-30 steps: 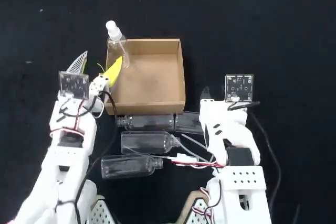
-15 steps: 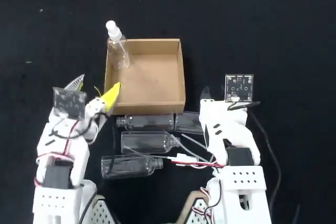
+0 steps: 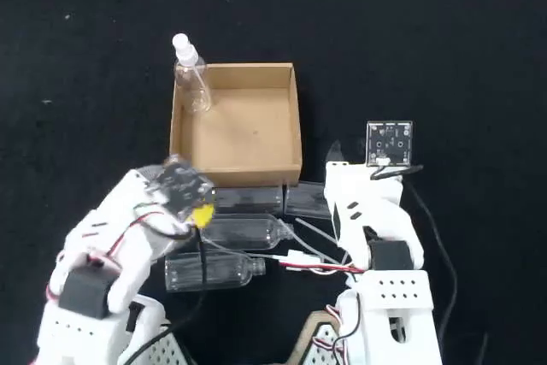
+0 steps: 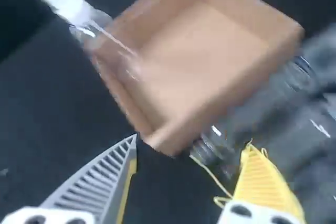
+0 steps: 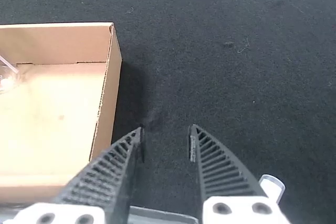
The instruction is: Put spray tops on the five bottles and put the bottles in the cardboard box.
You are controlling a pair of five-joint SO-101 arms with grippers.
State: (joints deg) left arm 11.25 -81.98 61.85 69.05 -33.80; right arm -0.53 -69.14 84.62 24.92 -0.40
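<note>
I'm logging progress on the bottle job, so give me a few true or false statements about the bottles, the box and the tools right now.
1. A bottle with a white spray top stands in a corner of the box. True.
2. The right tool grips a bottle. False: it is open and holds nothing.
3. Several bottles lie on their sides on the table beside the box. True.
4. The box holds five bottles. False: it holds one.
</note>
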